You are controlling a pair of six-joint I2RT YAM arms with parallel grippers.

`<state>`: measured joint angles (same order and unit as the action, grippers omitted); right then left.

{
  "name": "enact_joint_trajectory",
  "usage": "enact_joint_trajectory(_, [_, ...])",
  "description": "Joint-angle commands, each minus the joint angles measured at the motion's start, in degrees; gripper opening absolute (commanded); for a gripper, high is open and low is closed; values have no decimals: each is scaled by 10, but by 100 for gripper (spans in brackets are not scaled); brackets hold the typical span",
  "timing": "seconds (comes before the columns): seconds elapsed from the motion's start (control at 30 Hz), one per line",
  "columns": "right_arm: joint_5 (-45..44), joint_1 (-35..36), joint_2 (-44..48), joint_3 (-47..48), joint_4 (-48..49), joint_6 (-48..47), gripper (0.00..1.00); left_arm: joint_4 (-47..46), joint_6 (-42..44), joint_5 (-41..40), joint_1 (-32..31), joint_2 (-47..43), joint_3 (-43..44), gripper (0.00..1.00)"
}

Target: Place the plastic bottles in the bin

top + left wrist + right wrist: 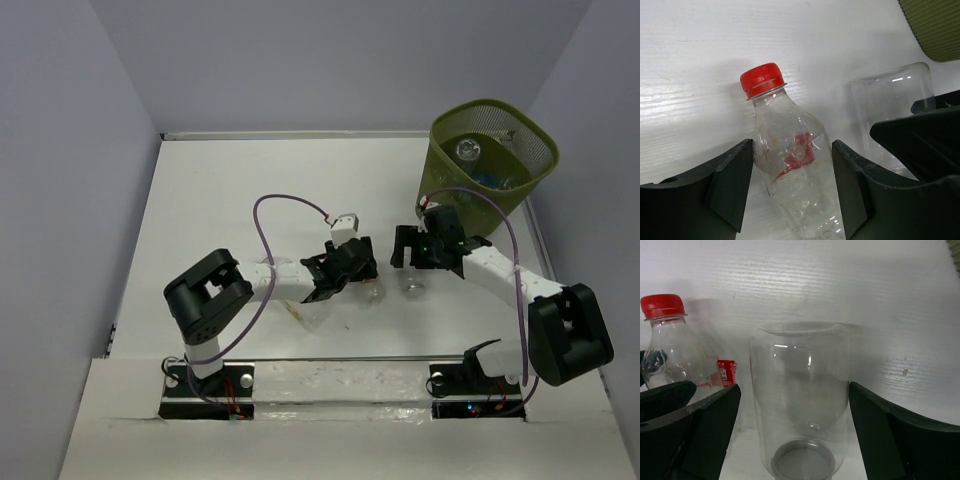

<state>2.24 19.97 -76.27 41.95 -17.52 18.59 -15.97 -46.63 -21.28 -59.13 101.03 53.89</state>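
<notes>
A: What's crowding?
B: A clear bottle [800,390] just beside the red-capped bottle [790,155], at its 3 o'clock. The bin [440,170] at table's 1 o'clock.
A: Arms?
B: Both stretched low; left gripper [792,187] closed on the red-capped bottle, right gripper [792,412] open, straddling the clear bottle.

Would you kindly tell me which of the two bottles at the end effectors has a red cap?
The bottle inside the left end effector has the red cap; the other bottle, inside the right end effector, shows no red.

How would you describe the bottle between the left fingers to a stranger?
Find the green mesh bin at the far right, then the left gripper near the table's middle. The bottle between its fingers has a red cap and label; the clear one beside it looks plain.
</notes>
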Motion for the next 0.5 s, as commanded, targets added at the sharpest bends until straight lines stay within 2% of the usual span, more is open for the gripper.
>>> enact_joint_trajectory(0.0, [38, 4, -4, 17, 10, -14, 89, 9, 26, -39, 2, -41, -18, 52])
enact_joint_trajectory(0.07, [37, 4, 10, 17, 10, -12, 73, 10, 33, -49, 2, -65, -20, 52])
enact_joint_trajectory(0.1, [36, 4, 18, 16, 11, -10, 73, 11, 36, -52, 2, -72, -20, 52])
enact_joint_trajectory(0.13, [35, 4, 29, 16, 11, -8, 59, 12, 39, -54, 2, -79, -20, 52])
enact_joint_trajectory(0.23, [34, 4, 89, 16, 6, -4, 48, 17, 47, -58, 1, -102, -18, 52])
enact_joint_trajectory(0.33, [44, 10, 143, 30, -9, 6, 45, 22, 53, -59, 1, -123, -13, 52])
enact_joint_trajectory(0.47, [58, 10, 219, 93, -31, 6, 43, 25, 56, -57, 1, -142, -9, 52])
